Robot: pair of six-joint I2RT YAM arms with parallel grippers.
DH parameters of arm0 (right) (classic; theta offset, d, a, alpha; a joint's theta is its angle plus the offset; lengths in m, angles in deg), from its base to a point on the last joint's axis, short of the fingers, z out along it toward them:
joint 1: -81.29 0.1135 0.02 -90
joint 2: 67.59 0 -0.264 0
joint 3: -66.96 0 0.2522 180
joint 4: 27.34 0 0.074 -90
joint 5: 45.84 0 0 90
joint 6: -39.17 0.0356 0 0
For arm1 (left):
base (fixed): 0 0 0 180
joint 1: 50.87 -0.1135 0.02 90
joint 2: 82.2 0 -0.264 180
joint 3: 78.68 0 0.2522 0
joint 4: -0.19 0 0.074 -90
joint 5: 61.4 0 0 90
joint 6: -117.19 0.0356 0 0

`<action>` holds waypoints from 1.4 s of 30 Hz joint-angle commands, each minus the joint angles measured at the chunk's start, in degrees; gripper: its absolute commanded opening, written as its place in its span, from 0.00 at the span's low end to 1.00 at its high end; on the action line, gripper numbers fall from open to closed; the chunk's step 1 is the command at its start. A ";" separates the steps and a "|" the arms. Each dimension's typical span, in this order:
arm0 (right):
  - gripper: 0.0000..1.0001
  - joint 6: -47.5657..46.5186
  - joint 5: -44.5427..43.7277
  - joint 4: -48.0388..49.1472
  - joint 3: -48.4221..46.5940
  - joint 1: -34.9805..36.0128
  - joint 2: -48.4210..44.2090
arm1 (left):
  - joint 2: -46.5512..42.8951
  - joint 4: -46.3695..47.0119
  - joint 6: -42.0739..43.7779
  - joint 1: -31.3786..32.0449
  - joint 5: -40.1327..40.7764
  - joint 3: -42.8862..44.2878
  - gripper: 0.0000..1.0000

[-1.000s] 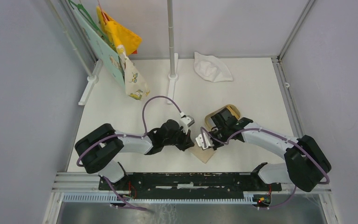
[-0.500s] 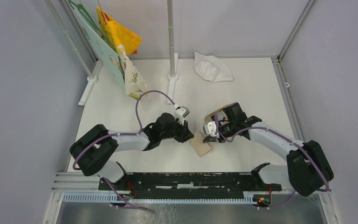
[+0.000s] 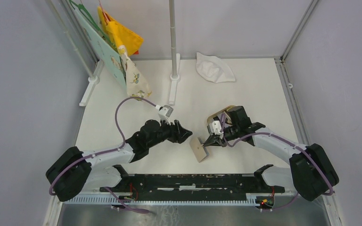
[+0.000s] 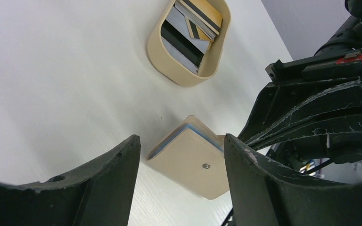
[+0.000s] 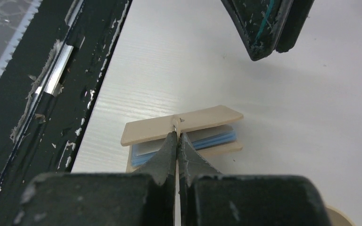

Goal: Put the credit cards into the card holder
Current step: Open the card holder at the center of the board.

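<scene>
**Top view.** Reaching over the white table [image 3: 245, 89] with the left gripper [image 3: 187, 134], hovering just left of the card holder [image 3: 199, 149] and apart from it. Pinching the card holder's right edge with the right gripper [image 3: 209, 142]. Covering part of the tan tray [image 3: 215, 117], just behind the card holder, with the right arm [image 3: 273, 141]. Also showing a crumpled white cloth [image 3: 214, 68] at the far edge, a pole stand [image 3: 172, 42], and yellow and patterned hanging cloths [image 3: 122, 35] at far left.

**Left wrist view.** Holding the left fingers [image 4: 108, 183] wide apart, grasping nothing. Framing the card holder between them, held up by the right gripper, with its beige outside and snap rivet facing up and blue lining peeking out at one edge. Showing the credit cards [image 4: 184, 40] stacked inside the tray beyond, black, grey and orange-tan, well apart from the card holder.

**Right wrist view.** Clamping the right fingers [image 5: 167, 153] together on the near edge of the card holder's top flap, beside the snap. Holding that flap raised slightly off the lower one. Exposing light blue lining and a pale grey layer in the gap; unable to tell whether that layer is a card. Showing the left gripper's tip at the upper edge, clear of the card holder.
</scene>
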 commanded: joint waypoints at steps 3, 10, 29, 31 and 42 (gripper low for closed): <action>0.00 11.63 6.70 12.66 3.30 -0.30 -3.65 | -2.20 2.08 -12.71 0.00 -0.33 -1.74 0.74; 0.00 11.83 5.00 14.46 3.40 -0.37 -3.38 | -3.46 -11.76 -18.27 2.19 8.62 1.07 0.77; 0.00 12.09 -1.34 15.06 3.44 -1.08 -3.14 | -0.21 -22.38 -11.06 6.11 10.61 4.77 0.56; 0.00 12.09 -1.77 15.08 3.53 -1.16 -3.22 | 0.55 -22.71 -11.00 6.12 9.03 4.85 0.55; 0.00 11.92 -3.72 15.08 3.75 -1.29 -3.32 | 5.47 -23.69 -11.73 6.30 4.96 6.25 0.53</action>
